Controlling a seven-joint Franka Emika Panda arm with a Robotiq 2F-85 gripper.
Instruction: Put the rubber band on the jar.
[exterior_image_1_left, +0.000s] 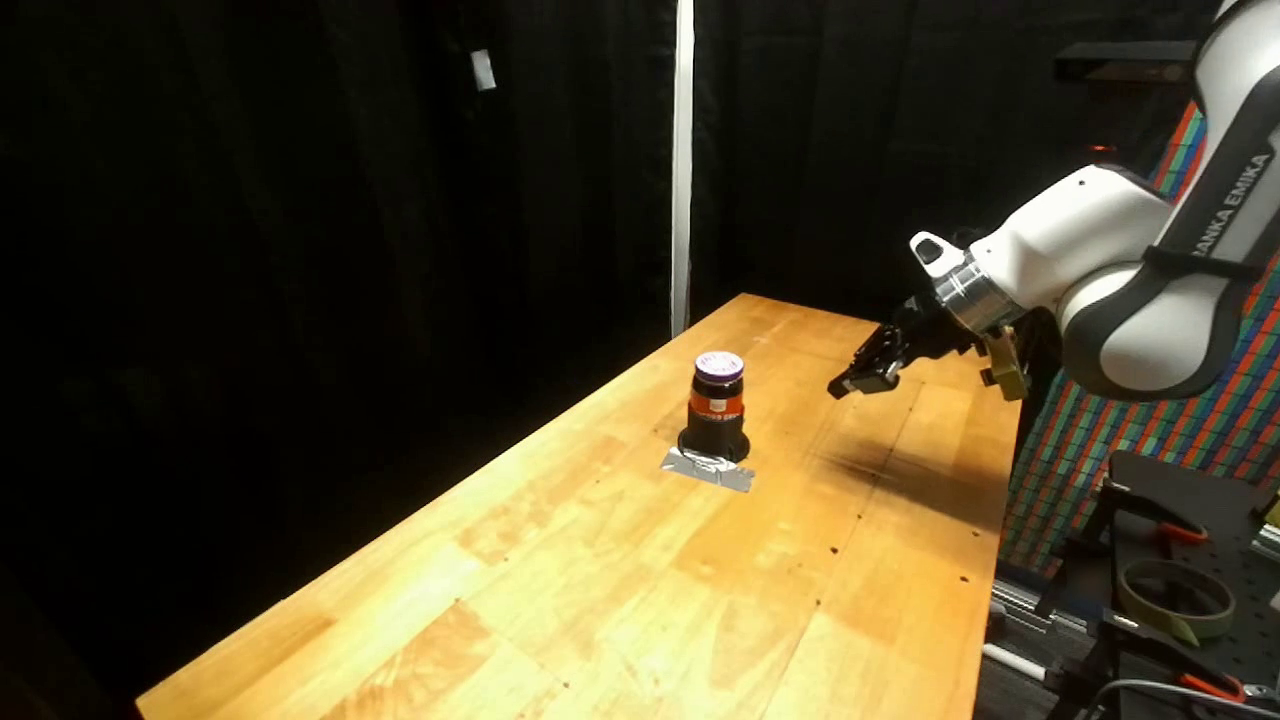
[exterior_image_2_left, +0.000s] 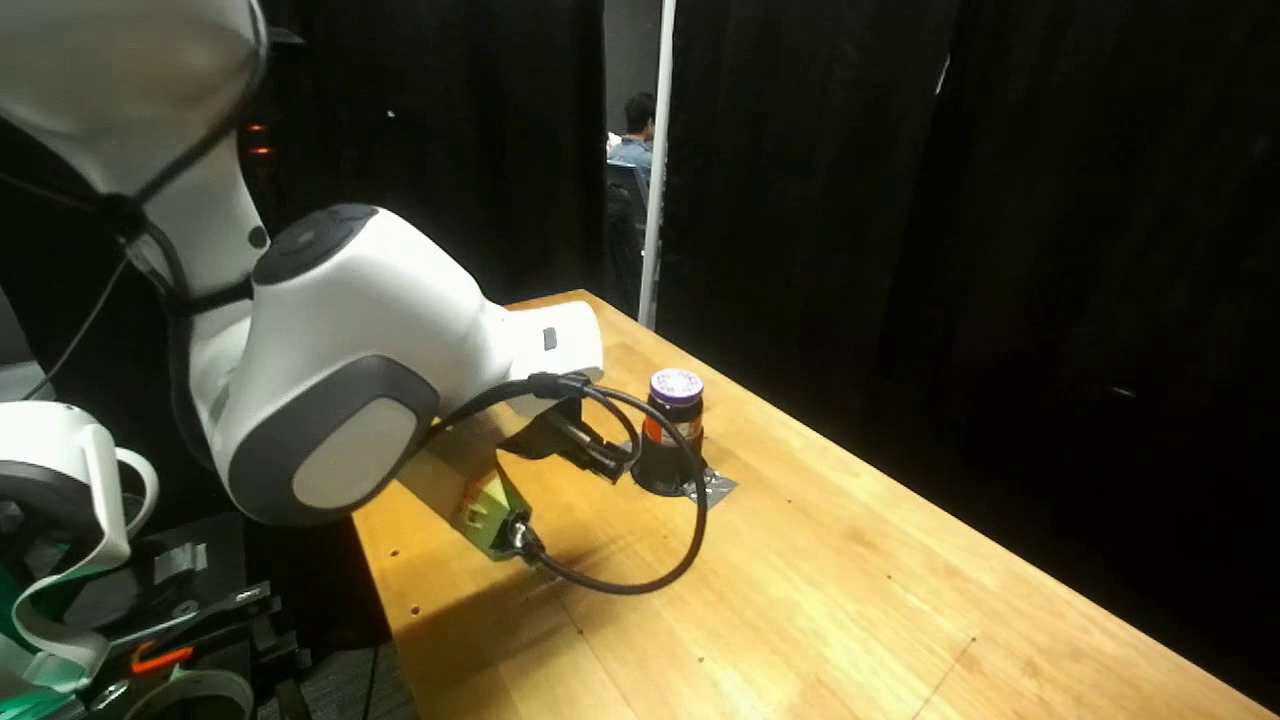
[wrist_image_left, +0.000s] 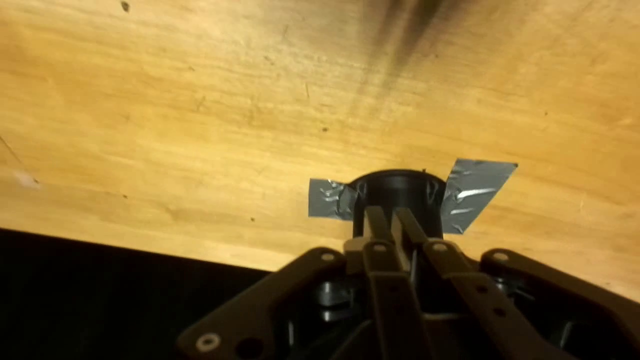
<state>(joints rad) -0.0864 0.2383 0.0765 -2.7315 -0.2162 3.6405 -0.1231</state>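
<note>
The jar (exterior_image_1_left: 715, 405) is dark with an orange-red label and a purple-and-white lid. It stands upright in a black round holder (exterior_image_1_left: 713, 438) fixed to the table with silver tape. The jar (exterior_image_2_left: 677, 387) also shows in an exterior view. My gripper (exterior_image_1_left: 860, 387) is above the table, beside the jar and apart from it, pointing obliquely down. In the wrist view the two fingertips (wrist_image_left: 391, 214) stand close together with a narrow gap, and nothing is visible between them. The holder (wrist_image_left: 398, 192) shows beyond them; the jar is hidden there. I cannot make out a rubber band.
The wooden table (exterior_image_1_left: 620, 580) ends at a dark curtain behind the jar. Silver tape (wrist_image_left: 477, 192) lies at the holder's base. A black cable (exterior_image_2_left: 640, 588) loops out from my wrist in front of the jar. A side shelf (exterior_image_1_left: 1190, 500) holds tools and a tape roll (exterior_image_1_left: 1150, 612).
</note>
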